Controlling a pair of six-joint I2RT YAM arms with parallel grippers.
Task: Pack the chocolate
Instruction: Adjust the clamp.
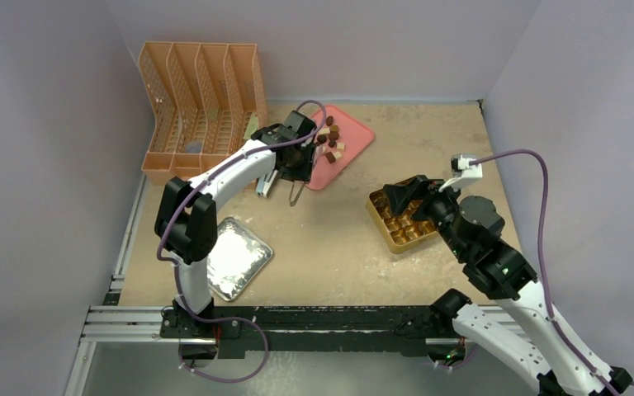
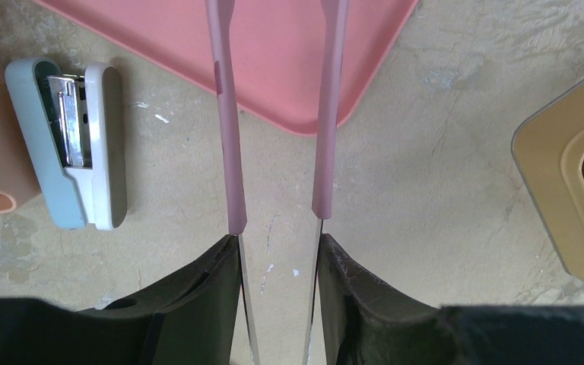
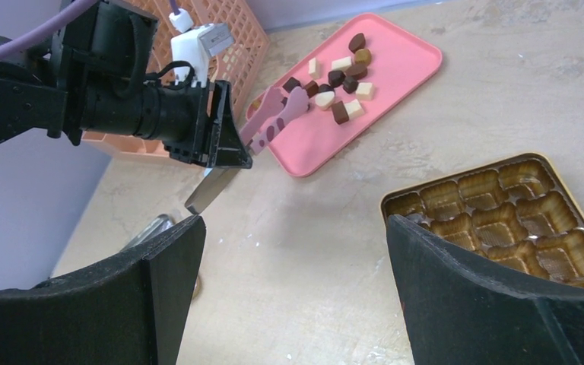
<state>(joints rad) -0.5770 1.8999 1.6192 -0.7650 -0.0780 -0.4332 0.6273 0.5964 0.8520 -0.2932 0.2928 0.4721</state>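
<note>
The chocolate [image 1: 331,139] lies as several dark, reddish and cream pieces on the far part of the pink tray [image 1: 324,173], and shows in the right wrist view [image 3: 340,76]. My left gripper [image 1: 300,162] is shut on pink-tipped metal tongs [image 2: 232,152], whose arms stand apart. The tips reach over the tray [image 2: 281,53] beside the pieces [image 3: 277,114]; no piece shows between them. The gold gridded box [image 1: 382,231] lies at the right, its cells looking empty [image 3: 460,176]. My right gripper [image 1: 400,195] is open and empty, raised above the box [image 3: 293,228].
A pale blue-and-white stapler [image 2: 76,144] lies left of the tongs. An orange file organizer [image 1: 202,107] stands at the back left. A silver square lid or tray [image 1: 235,256] lies near the left arm's base. The box corner [image 2: 547,167] shows at the left wrist view's right.
</note>
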